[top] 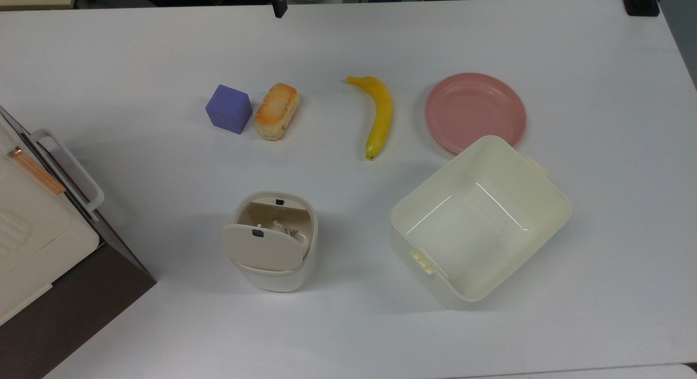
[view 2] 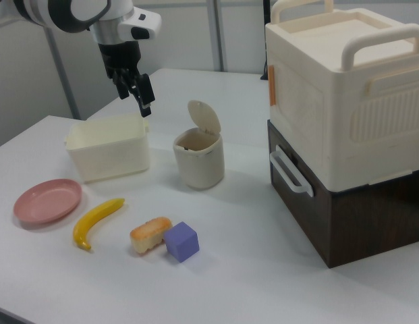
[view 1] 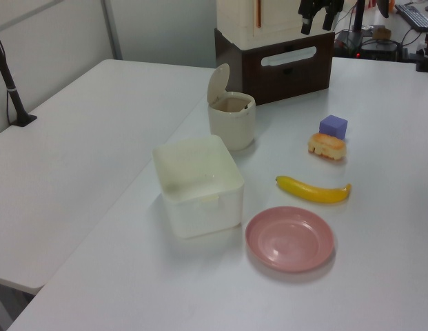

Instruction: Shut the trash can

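The bin (view 2: pixel 198 162) is set on the table (top: pixel 348 324) between the stacked boxes (view 2: pixel 344 135) and the open tub (top: pixel 479 221), its lid (view 2: pixel 205 119) raised upright on a hinge at the side turned from the arm. The gripper (view 2: pixel 142 94) is held high, well apart from the bin and to the right view's left of it, jaws fully open and empty. The mouth is pointed upward, so a reach over it to the lid is judged necessary.
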`<act>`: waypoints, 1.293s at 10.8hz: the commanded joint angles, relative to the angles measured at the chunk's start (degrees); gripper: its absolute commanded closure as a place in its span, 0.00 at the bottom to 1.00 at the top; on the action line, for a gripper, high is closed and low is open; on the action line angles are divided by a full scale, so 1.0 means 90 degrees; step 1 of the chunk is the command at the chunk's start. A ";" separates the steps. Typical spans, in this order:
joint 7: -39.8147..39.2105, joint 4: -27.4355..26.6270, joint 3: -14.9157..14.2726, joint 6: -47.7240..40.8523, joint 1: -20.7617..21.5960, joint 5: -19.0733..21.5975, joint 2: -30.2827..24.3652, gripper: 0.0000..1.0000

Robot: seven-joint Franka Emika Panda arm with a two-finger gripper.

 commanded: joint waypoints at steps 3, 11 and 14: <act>-0.0441 -0.0072 -0.0026 -0.0280 0.0070 -0.0096 -0.0198 0.00; -0.0754 0.0104 -0.0007 -0.0682 0.0070 -0.0243 -0.0188 0.00; -0.0715 0.0104 0.0003 -0.0672 0.0079 -0.0272 -0.0188 0.00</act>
